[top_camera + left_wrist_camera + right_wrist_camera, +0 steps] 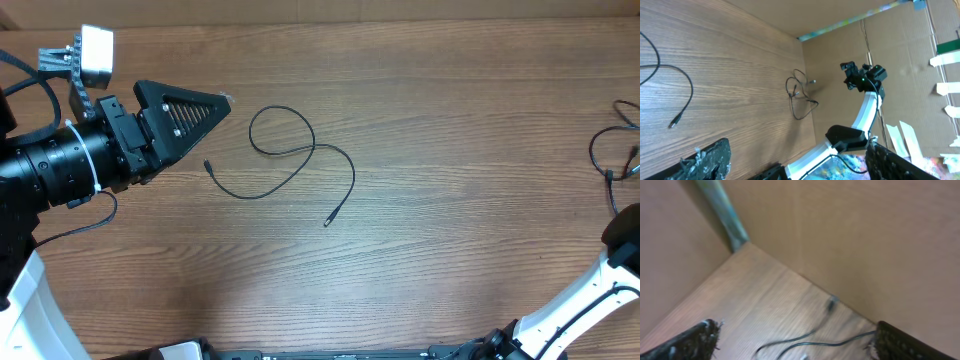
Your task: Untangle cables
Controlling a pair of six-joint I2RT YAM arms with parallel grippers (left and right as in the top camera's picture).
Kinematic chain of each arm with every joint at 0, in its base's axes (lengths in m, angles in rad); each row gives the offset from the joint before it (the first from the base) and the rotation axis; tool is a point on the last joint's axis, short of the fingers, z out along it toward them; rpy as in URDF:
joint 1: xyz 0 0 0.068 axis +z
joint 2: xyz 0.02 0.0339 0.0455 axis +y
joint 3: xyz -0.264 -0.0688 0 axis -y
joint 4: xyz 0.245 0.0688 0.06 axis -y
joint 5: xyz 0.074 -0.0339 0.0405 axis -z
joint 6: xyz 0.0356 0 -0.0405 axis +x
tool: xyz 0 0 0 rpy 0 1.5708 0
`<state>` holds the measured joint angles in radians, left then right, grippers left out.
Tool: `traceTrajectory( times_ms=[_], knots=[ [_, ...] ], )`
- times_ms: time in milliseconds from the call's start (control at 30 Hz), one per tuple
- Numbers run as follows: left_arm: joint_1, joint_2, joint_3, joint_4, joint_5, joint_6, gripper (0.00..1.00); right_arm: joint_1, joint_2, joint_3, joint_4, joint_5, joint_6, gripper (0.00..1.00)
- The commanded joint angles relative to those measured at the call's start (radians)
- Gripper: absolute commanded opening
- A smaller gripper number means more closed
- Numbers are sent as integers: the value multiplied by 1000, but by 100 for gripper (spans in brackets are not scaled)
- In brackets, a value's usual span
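Left gripper (pixel 210 107) and right gripper (pixel 795 330) both gape wide, empty. Yank the tangled cables (pixel 609 176) at three o'clock carelessly and they likely cinch tighter.

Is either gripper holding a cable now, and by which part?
Neither. The left gripper and right gripper are both open and empty; the looped cable and the tangled cables lie free on the table.

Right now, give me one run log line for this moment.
left claw open, empty | right claw open, empty | one cable laid out at centre | other cables bunched at right edge
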<state>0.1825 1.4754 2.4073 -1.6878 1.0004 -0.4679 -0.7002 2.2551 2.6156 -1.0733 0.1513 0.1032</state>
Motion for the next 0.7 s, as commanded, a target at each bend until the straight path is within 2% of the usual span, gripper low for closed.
traceTrajectory(
  times_ms=[0, 167, 333, 533, 667],
  knots=[
    [-7, -5, 1, -2, -24, 16, 86, 18, -58, 19, 20, -145, 2, 100],
    [-7, -5, 1, -2, -24, 29, 86, 94, -152, 43, 23, -403, 7, 100],
    [-7, -5, 1, -2, -24, 82, 86, 247, -242, 43, -40, -640, -8, 100],
    [-7, -5, 1, -2, -25, 181, 85, 569, -266, 40, -339, -566, -82, 100],
    [-7, -5, 1, -2, -52, 203, 86, 798, -257, 6, -430, -426, -61, 100]
  ],
)
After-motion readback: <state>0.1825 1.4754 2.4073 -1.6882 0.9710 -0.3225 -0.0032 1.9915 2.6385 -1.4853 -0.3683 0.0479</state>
